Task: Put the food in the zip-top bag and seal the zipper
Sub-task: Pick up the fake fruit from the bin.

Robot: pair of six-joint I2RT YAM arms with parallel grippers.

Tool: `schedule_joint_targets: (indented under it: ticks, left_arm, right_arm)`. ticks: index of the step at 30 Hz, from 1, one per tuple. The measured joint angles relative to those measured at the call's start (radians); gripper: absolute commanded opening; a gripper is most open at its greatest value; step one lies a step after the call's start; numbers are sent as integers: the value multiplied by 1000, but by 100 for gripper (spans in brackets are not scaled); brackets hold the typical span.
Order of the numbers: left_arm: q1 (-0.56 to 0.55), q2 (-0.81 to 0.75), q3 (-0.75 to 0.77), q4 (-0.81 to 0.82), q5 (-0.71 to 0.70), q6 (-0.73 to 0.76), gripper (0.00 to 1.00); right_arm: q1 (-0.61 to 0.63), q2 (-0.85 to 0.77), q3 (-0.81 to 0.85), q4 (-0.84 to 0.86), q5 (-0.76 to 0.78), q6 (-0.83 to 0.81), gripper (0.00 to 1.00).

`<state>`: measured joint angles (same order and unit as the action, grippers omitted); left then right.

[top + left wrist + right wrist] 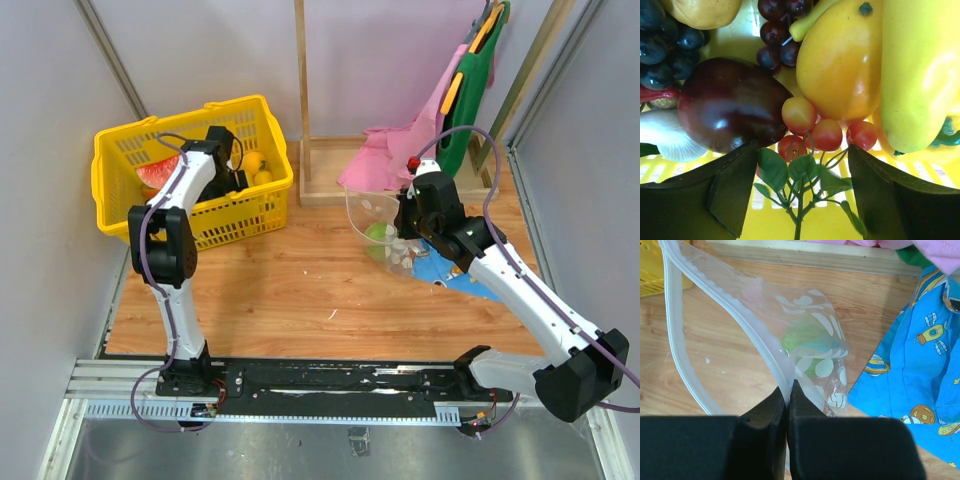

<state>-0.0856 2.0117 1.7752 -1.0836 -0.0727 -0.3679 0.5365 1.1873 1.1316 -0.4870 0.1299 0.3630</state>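
My left gripper (pixel 802 165) is open inside the yellow basket (pixel 120 150), its fingers either side of a sprig of small red tomatoes (pixel 827 135) with green leaves. A dark purple piece (pixel 730 105) lies to the left. A yellow-orange pepper (pixel 840 65) and a yellow fruit (pixel 920 75) lie to the right. My right gripper (pixel 789 390) is shut on the mouth edge of the zip-top bag (pixel 815 325), pinching the white zipper (pixel 740 310) and holding the mouth open. A green round fruit (pixel 807 342) is inside the bag; it also shows in the top view (pixel 378 234).
Dark grapes (pixel 662 50) and a white piece (pixel 665 135) lie in the basket too. A blue patterned cloth (pixel 920 355) lies right of the bag. Pink cloth (pixel 400 150), a wooden frame (pixel 320 170) and green boards (pixel 480 70) stand at the back.
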Motion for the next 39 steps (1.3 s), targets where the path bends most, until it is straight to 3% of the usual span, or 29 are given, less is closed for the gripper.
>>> schedule_joint_targets:
  ticks: [12, 17, 39]
  left_arm:
    - [0, 2, -23, 27, 30, 3, 18]
    - [0, -2, -22, 26, 30, 1, 1]
    - [1, -220, 143, 35, -2, -31, 0]
  right_arm:
    - [0, 0, 0, 0, -7, 4, 2]
    - [0, 0, 0, 0, -8, 7, 2]
    - [0, -11, 0, -5, -26, 29, 1]
